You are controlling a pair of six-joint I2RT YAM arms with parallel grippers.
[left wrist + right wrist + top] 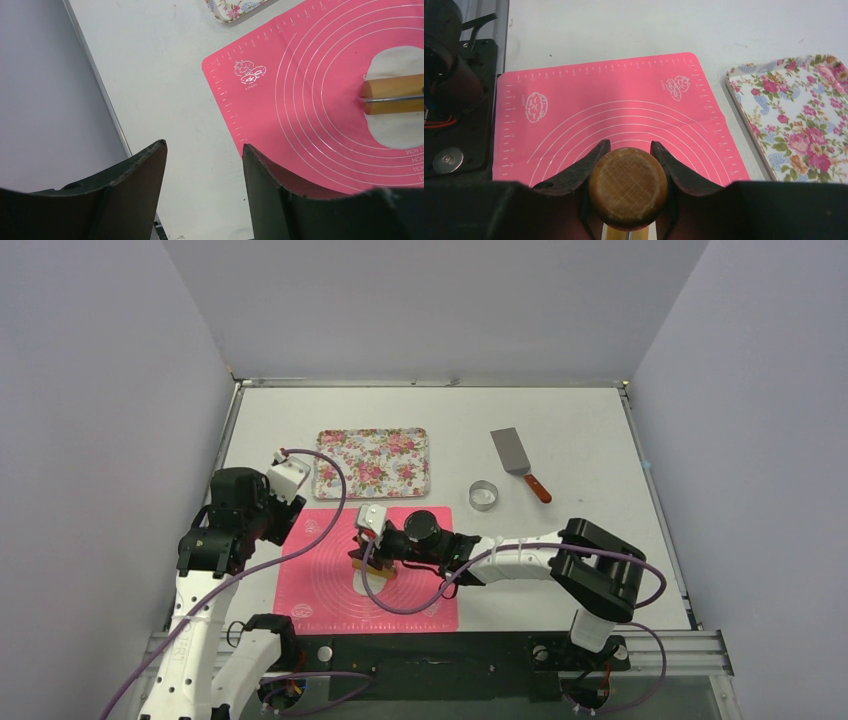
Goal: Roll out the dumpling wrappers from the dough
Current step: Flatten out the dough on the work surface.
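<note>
A flat white sheet of dough (400, 127) lies on the pink silicone mat (320, 590), partly under a wooden roller (392, 87). My right gripper (629, 145) is shut on the roller's round wooden handle (628, 185), over the middle of the mat (614, 100). In the top view the roller (372, 565) sits just under the right wrist. My left gripper (204, 150) hangs open and holds nothing, above bare table beside the mat's left corner. No dumpling wrappers are in view.
A floral tray (372, 462) lies just beyond the mat. To its right are a small metal ring cutter (484, 495) and a metal spatula (515, 458) with a wooden handle. Walls close the table on three sides.
</note>
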